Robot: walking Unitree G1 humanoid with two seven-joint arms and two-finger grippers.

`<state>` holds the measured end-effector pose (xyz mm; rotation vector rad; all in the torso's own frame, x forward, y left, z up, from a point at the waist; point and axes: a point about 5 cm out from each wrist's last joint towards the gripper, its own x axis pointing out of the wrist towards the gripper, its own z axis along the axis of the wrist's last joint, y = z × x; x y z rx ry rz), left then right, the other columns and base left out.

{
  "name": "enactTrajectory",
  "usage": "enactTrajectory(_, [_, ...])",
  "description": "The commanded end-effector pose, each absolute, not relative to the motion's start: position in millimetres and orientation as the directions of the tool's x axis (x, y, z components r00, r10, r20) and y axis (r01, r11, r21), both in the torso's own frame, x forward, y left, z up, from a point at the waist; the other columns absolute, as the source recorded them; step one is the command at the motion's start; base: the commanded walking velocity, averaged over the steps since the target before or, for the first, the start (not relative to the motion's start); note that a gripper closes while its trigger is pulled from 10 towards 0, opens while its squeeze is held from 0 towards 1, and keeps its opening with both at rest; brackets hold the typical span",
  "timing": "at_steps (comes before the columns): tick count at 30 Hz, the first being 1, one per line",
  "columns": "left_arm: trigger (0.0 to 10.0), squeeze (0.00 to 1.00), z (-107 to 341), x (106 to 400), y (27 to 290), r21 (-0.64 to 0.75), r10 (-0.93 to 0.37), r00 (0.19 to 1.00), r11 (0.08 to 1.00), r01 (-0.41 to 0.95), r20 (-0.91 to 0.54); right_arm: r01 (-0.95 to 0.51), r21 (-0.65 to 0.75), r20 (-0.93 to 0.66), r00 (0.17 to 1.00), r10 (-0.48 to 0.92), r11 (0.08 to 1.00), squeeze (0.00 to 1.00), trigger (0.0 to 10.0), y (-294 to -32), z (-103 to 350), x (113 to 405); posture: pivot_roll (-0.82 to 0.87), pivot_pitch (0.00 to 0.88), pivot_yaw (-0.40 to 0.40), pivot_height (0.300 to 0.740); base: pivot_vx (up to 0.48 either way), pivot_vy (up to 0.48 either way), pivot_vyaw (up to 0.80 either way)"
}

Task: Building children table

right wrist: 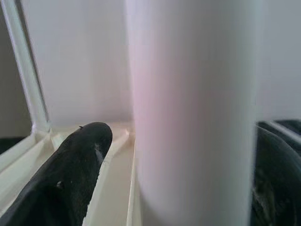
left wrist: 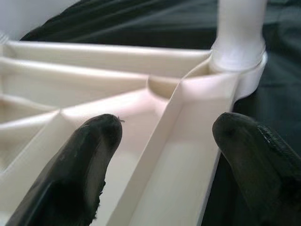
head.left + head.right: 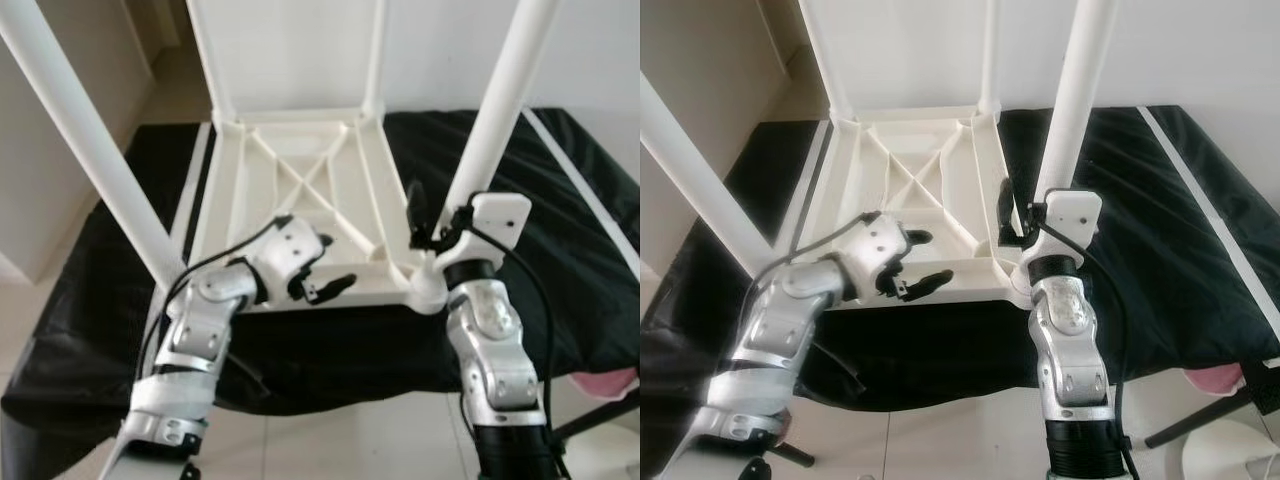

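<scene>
1. Table first: a small white plastic children's table [image 3: 300,190] lies upside down on a black cloth [image 3: 560,230] spread over a raised surface, its ribbed underside facing up.
2. On the left, a long white round table leg [image 3: 90,150] rises from the near left corner and leans toward the robot.
3. The left gripper [image 3: 318,272] hovers just over the near edge of the white frame. Its two black fingers [image 2: 89,160] are spread apart, with a white rib between them, and they hold nothing.
4. Two more thin white legs [image 3: 375,60] stand at the far corners.
5. On the right, the right gripper [image 3: 440,225] wraps its black fingers [image 1: 70,179] around another white leg [image 3: 500,100], low down, just above its round socket at the near right corner. One finger sits on each side of the leg.
</scene>
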<state>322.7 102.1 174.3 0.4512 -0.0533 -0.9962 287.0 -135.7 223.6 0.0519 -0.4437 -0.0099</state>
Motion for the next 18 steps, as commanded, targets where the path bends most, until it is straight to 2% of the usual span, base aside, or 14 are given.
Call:
enactTrajectory(1, [10.0,0.0,176.4,327.2,113.4,0.412,-0.72,0.689,0.606,0.681,-0.08,-0.001,0.061,0.444,0.896,-0.026,0.998,0.0,10.0,-136.0,229.3,286.8,-0.07,0.034,0.025,0.74,0.0,0.0,0.0])
enactTrajectory(8, [10.0,0.0,172.9,312.2,111.8,0.388,-0.769,0.635,0.566,0.727,-0.068,0.017,0.038,0.451,0.892,-0.032,0.999,0.0,10.0,-139.3,231.8,286.5,-0.06,0.032,0.026,0.74,0.0,0.0,0.0])
enactTrajectory(18, [10.0,0.0,161.4,303.7,102.8,0.38,-0.781,0.618,0.546,0.747,-0.093,0.051,0.032,0.473,0.879,-0.06,0.998,0.0,10.0,-148.7,244.7,287.9,-0.06,0.04,0.026,0.74,0.0,0.0,0.0])
